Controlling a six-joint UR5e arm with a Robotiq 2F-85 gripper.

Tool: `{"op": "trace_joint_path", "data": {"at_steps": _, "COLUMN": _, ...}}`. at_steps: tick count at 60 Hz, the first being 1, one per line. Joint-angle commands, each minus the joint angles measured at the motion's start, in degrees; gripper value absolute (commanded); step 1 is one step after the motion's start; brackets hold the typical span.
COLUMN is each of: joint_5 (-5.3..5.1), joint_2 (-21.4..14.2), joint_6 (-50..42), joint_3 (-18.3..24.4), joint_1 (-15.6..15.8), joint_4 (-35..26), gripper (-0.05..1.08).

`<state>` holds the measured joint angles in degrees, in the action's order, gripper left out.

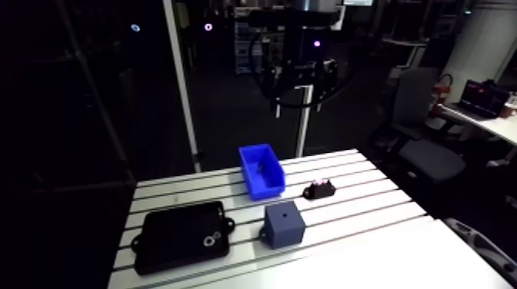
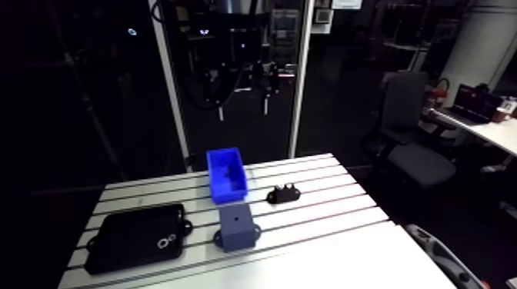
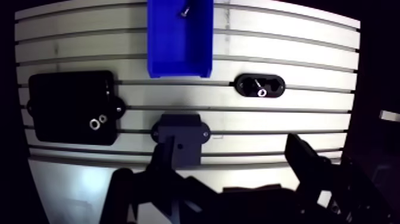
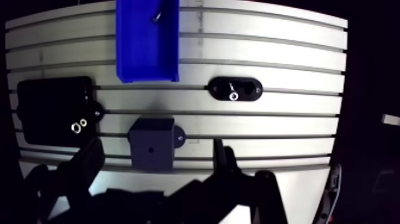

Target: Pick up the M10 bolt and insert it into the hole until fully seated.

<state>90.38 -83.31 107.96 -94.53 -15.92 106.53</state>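
A small bolt (image 3: 184, 9) lies inside the blue bin (image 3: 180, 42). A second bolt (image 3: 259, 89) rests on a black oval holder (image 3: 274, 85) to the bin's right. The blue-grey block (image 4: 152, 140) with a hole (image 4: 150, 150) in its top face stands on the slotted table (image 3: 297, 47), in front of the bin. My gripper (image 3: 238, 161) hangs high above the table. Its fingers (image 3: 169, 161) are spread wide with nothing between them, so it is open. In the arm view the gripper (image 1: 311, 71) shows dark and small, far above the bin (image 1: 261, 171) and block (image 1: 285, 224).
A flat black tray (image 3: 65, 101) with two small metal rings (image 3: 98, 122) lies at the left of the block. The table's front strip (image 1: 369, 265) is a plain pale surface. An office chair (image 1: 423, 146) stands beyond the table's right side.
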Motion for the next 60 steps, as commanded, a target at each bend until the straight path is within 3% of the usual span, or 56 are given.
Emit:
{"op": "trace_joint_path", "data": {"at_steps": 1, "joint_5": -1.56, "joint_2": 1.06, "joint_6": 2.44, "joint_3": -4.99, "joint_1": -5.45, "joint_4": 8.47, "gripper": 0.01}}
{"op": "trace_joint_path", "data": {"at_steps": 26, "joint_5": -1.65, "joint_2": 4.32, "joint_6": 5.51, "joint_3": -8.67, "joint_1": -7.27, "joint_4": 15.96, "gripper": 0.02}}
{"op": "trace_joint_path", "data": {"at_steps": 37, "joint_5": -1.58, "joint_2": 5.88, "joint_6": 6.77, "joint_3": -9.57, "joint_1": -8.15, "joint_4": 17.35, "gripper": 0.11}}
{"op": "trace_joint_path", "data": {"at_steps": 41, "joint_5": -1.56, "joint_2": 6.26, "joint_6": 6.8, "joint_3": -9.99, "joint_1": -8.17, "joint_4": 17.52, "gripper": 0.21}}
{"op": "trace_joint_path", "data": {"at_steps": 52, "joint_5": -1.56, "joint_2": 6.68, "joint_6": 7.03, "joint_3": -10.79, "joint_1": -8.33, "joint_4": 19.53, "gripper": 0.24}}
{"op": "trace_joint_path", "data": {"at_steps": 60, "joint_5": -1.56, "joint_2": 7.32, "joint_6": 7.55, "joint_3": -11.32, "joint_1": -8.61, "joint_4": 21.1, "gripper": 0.33}}
